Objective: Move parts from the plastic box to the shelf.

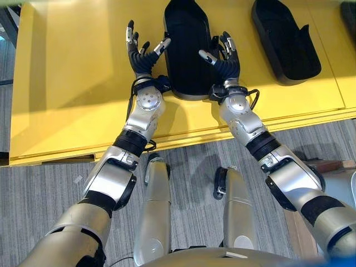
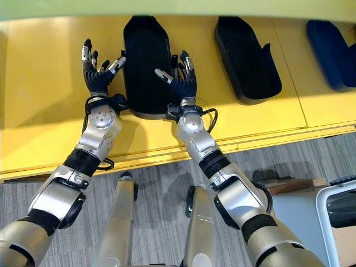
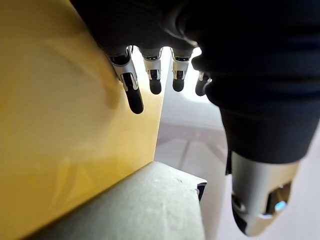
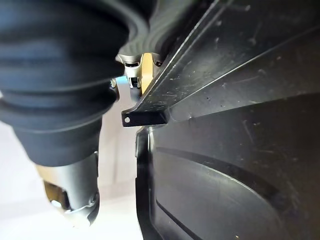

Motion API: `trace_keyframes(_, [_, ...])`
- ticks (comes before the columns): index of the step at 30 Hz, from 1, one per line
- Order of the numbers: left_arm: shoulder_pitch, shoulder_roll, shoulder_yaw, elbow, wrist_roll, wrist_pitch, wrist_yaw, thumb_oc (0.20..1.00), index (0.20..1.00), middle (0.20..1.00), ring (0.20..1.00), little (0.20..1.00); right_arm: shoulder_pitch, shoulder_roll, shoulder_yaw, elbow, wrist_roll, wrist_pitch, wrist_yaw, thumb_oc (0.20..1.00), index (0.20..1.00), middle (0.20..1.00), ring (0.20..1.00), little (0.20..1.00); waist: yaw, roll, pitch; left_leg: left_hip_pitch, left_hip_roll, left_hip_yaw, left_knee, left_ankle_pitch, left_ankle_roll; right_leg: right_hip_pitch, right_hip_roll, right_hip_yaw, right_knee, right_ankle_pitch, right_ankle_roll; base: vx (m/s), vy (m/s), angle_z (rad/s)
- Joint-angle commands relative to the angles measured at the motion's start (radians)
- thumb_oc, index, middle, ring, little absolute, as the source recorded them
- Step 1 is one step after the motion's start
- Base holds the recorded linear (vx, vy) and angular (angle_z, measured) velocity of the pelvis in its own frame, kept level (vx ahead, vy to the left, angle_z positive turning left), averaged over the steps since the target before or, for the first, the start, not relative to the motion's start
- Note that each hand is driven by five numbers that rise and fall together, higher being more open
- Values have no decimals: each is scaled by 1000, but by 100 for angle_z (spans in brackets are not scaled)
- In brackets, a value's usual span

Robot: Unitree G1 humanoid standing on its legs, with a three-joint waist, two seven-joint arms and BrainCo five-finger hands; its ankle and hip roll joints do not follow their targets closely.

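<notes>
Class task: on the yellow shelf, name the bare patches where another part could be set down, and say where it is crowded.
Bare: the yellow shelf left of the left hand. Crowded: the right hand beside the middle black part; another black part lies further right.

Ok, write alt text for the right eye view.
Both robot hands, left hand and right hand, flank a long black part lying on the yellow shelf, fingers open. A second black part lies further right.

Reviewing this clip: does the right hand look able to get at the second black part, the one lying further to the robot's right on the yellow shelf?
Probably yes. The right hand is open beside the nearer black part, and only bare yellow shelf lies between it and the second black part; nothing blocks the way.
</notes>
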Motion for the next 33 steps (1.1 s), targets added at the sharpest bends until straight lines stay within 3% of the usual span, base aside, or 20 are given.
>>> trace_keyframes(1, [-13, -47, -29, 21, -6, -8, 9, 1000, 1000, 1000, 1000, 1000, -142, 94, 20, 40, 3, -34, 11, 1000, 1000, 1000, 1000, 1000, 32, 24, 46, -21, -12, 1, 41, -53, 70, 31, -6, -34, -21, -28, -68, 9, 13, 4])
trace_keyframes(33, [192, -96, -28, -154, -78, -51, -48, 1000, 1000, 1000, 1000, 1000, -167, 104, 13, 16, -15, -14, -7, 1000, 1000, 1000, 1000, 1000, 76, 21, 54, -21, -22, -2, 44, -57, 76, 36, -8, -34, -22, -27, -73, 0, 1, 0])
